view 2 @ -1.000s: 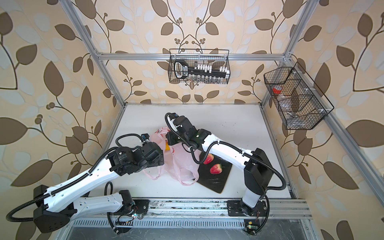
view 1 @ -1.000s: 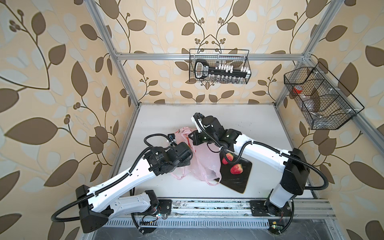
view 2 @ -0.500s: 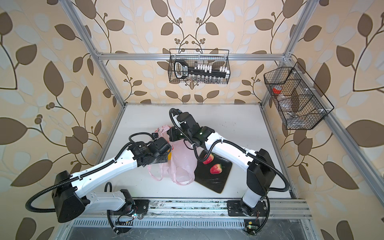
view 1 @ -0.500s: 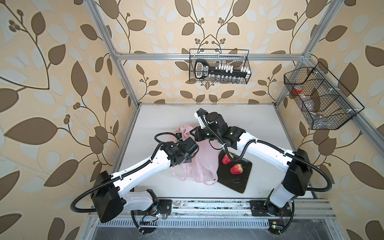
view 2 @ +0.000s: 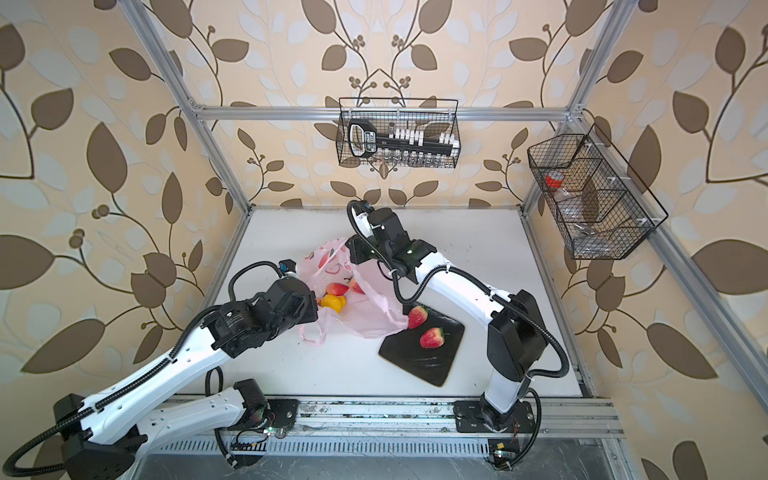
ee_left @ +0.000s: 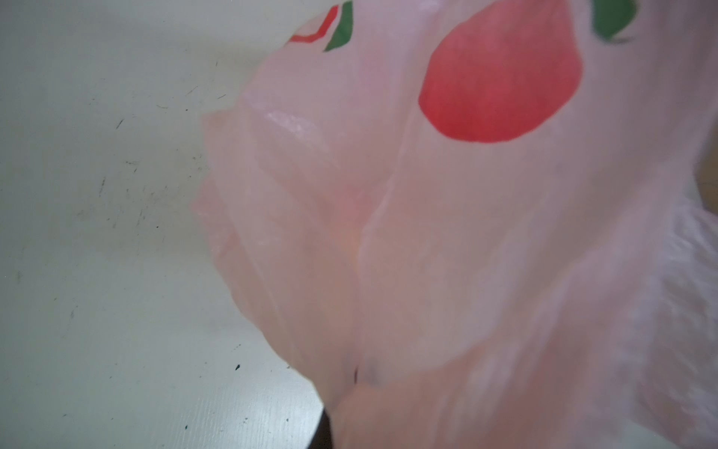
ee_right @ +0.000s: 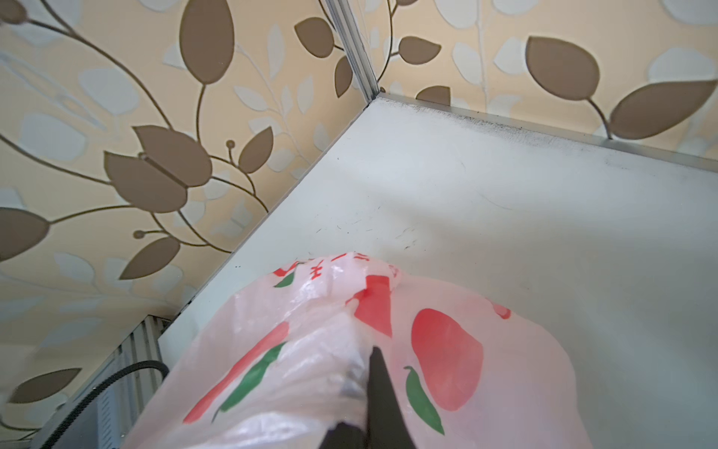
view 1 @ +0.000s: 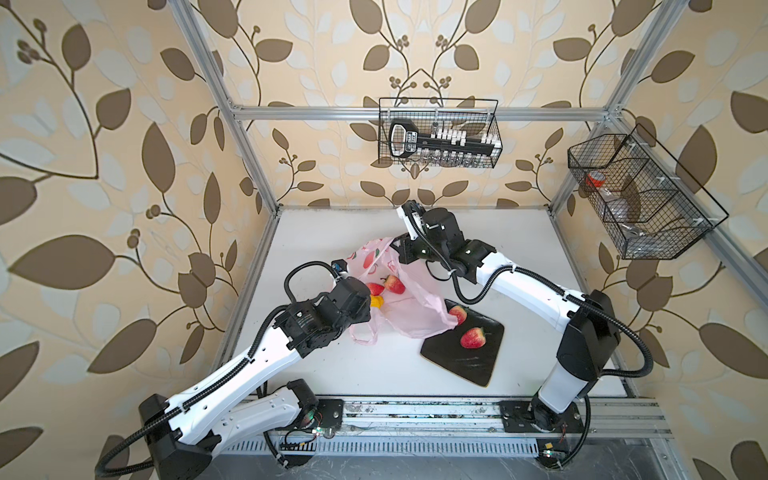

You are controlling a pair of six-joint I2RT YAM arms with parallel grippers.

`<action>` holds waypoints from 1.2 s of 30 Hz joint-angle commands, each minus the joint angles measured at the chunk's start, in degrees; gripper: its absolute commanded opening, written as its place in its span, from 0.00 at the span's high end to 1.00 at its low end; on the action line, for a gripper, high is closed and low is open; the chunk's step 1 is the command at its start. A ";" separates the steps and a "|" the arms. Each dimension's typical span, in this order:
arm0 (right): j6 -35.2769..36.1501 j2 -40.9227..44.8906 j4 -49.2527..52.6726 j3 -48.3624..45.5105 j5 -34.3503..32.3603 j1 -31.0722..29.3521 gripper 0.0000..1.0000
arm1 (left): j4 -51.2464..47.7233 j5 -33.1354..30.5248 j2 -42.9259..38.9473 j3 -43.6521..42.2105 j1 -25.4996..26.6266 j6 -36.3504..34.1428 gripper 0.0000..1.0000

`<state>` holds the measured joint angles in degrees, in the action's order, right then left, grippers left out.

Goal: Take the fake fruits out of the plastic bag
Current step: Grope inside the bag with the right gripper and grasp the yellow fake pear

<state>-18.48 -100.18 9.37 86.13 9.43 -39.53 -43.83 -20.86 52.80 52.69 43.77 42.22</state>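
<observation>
The plastic bag [view 1: 415, 316] [view 2: 374, 316] lies on the white table, pale pink with printed red fruit, its mouth pulled wide. Inside the mouth lie two red fake fruits [view 1: 394, 284] [view 1: 375, 288] and a yellow one [view 1: 376, 302] [view 2: 332, 302]. Two more red fake fruits [view 1: 457, 313] [view 1: 472, 337] sit on the black plate [view 1: 469, 365], whose far corner the bag overlaps. My right gripper [view 1: 401, 255] [ee_right: 369, 350] is shut on the bag's far rim, held up. My left gripper [view 1: 368, 306] [ee_left: 355, 377] is shut on the near-left rim; bag film [ee_left: 447, 233] covers its jaws.
A wire basket [view 1: 440, 133] with a black tool hangs on the back wall. Another wire basket [view 1: 640, 195] hangs on the right wall. Aluminium frame posts [view 1: 245, 153] stand at the table's corners. The arms' base rail [view 1: 415, 419] runs along the front edge.
My left gripper has closed on the bag's near rim. The right gripper rose slightly toward the back with its rim. The mouth now gapes and the fruits inside show.
</observation>
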 commanded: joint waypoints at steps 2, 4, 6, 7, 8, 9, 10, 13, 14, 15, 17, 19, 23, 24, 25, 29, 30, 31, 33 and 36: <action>4.42 -3.78 -1.99 0.47 -1.39 3.25 0.97 | 2.87 5.22 -2.75 -5.21 -0.68 -2.22 1.00; 3.78 -3.26 -1.19 -0.60 0.13 3.15 0.83 | 4.66 7.56 -4.05 -7.85 -0.69 -1.49 1.00; 2.50 -1.56 -0.24 -1.98 1.64 3.06 0.60 | 5.91 9.17 -5.15 -10.03 -0.70 -0.47 1.00; 2.04 -0.05 0.37 -2.84 2.05 3.13 0.52 | 6.35 9.62 -5.77 -10.93 -0.69 0.08 1.00; 1.70 1.94 1.05 -3.76 2.38 3.06 0.45 | 6.60 10.10 -6.30 -11.50 -0.70 0.46 1.00; 1.37 3.95 1.57 -4.46 2.59 3.08 0.39 | 6.73 10.37 -6.75 -11.86 -0.70 0.72 1.00; 1.15 6.61 2.19 -5.10 2.78 3.05 0.34 | 6.76 10.65 -7.16 -12.15 -0.70 0.98 1.00; 1.40 14.46 5.10 -6.25 3.45 2.93 0.26 | 6.42 11.02 -8.10 -12.48 -0.70 1.28 1.00; 1.95 17.12 6.08 -6.81 3.61 2.49 0.26 | 6.24 11.25 -8.31 -12.48 -0.70 1.37 1.00; 2.51 19.31 6.95 -7.46 3.24 1.55 0.26 | 6.01 11.32 -8.45 -12.59 -0.70 1.51 1.00; 3.06 23.40 8.52 -9.54 1.35 -2.27 0.29 | 5.45 11.42 -8.67 -12.76 -0.70 2.06 1.00; 1.49 26.08 8.91 -12.26 -1.28 -7.44 0.34 | 5.43 11.63 -8.93 -13.04 -0.69 2.38 1.00; -4.73 26.88 7.72 -18.35 -9.58 -18.67 0.44 | 4.86 11.81 -9.11 -13.05 -0.70 2.96 1.00; -7.13 26.13 6.98 -19.58 -10.64 -20.05 0.46 | 4.66 11.85 -9.20 -13.05 -0.70 3.24 1.00; -10.17 24.91 6.34 -20.58 -11.78 -21.04 0.50 | 4.57 11.89 -9.27 -13.07 -0.70 3.44 1.00; -20.11 18.08 3.06 -22.45 -16.72 -21.73 0.55 | 3.64 11.74 -9.54 -13.29 -0.70 4.44 1.00; -20.76 16.13 1.85 -22.25 -17.39 -21.73 0.55 | 3.35 11.72 -9.55 -13.39 -0.70 4.71 1.00; -21.08 13.66 0.62 -21.77 -17.74 -21.73 0.55 | 2.93 11.64 -9.56 -13.40 -0.65 5.01 1.00; -22.92 8.97 -0.09 -20.16 -19.06 -21.56 0.56 | 1.74 11.38 -9.55 -13.33 -0.70 5.65 1.00; -27.22 2.95 -1.55 -18.34 -20.66 -20.69 0.54 | -0.44 11.03 -9.73 -13.05 -0.66 6.39 1.00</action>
<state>-39.42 -94.17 10.98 64.99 -7.11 -60.84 -41.08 -9.32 43.86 39.97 43.77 47.00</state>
